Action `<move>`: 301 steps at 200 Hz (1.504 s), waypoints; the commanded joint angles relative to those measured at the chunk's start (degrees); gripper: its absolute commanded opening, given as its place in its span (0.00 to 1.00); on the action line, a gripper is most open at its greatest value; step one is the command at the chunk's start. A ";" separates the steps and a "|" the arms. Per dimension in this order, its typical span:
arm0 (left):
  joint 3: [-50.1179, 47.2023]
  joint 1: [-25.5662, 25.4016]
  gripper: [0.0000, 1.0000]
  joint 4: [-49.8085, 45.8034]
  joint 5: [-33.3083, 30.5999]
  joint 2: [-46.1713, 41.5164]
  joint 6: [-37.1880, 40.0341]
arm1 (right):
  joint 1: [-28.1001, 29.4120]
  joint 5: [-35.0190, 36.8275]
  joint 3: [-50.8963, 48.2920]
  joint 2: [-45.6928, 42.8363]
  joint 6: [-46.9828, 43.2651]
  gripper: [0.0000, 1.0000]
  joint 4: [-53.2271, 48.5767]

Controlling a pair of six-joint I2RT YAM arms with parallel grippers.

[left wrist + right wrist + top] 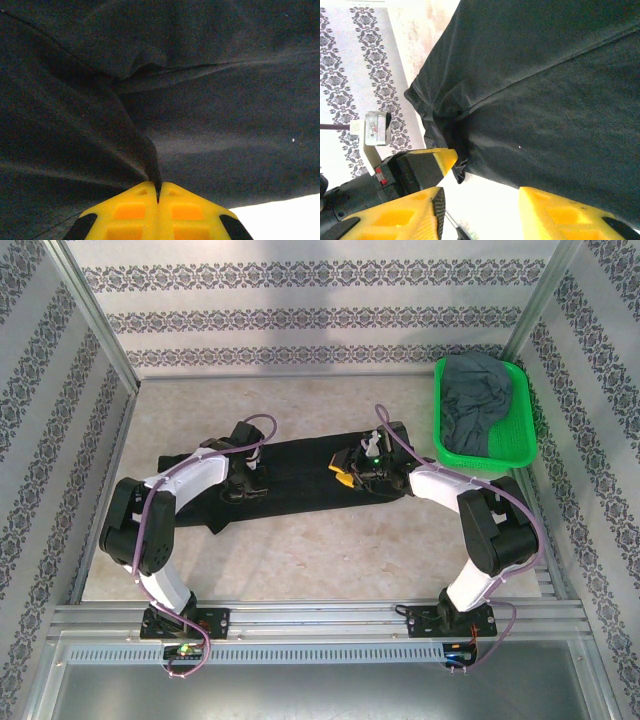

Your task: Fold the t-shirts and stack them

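Note:
The black t-shirt (300, 480) lies spread in a long band across the middle of the table. My left gripper (243, 483) sits low on its left part. In the left wrist view the left gripper (158, 192) is shut on a pinched ridge of the black t-shirt (200, 100). My right gripper (345, 472) hovers over the shirt's right half. In the right wrist view it (480, 205) stands open above the near hem of the black t-shirt (545, 100), with nothing between its fingers. The slate grey t-shirt (478, 400) lies crumpled in the basket.
The bright green basket (480, 462) stands at the back right, close to the right arm. Patterned walls and metal posts close in the table on three sides. Bare tabletop (320, 550) lies between the shirt and the arm bases.

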 commanded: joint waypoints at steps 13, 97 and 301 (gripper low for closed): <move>-1.01 0.05 0.18 4.97 2.11 0.07 -3.86 | 0.14 -0.24 -1.11 -1.77 -1.37 0.44 -0.36; -18.76 19.29 0.49 13.03 9.05 -23.22 -10.50 | 2.45 -1.38 -0.01 -2.44 -5.20 0.45 1.87; -21.47 38.86 0.40 14.23 13.95 -17.18 -4.67 | 10.87 -2.97 8.34 3.81 -9.31 0.46 -0.46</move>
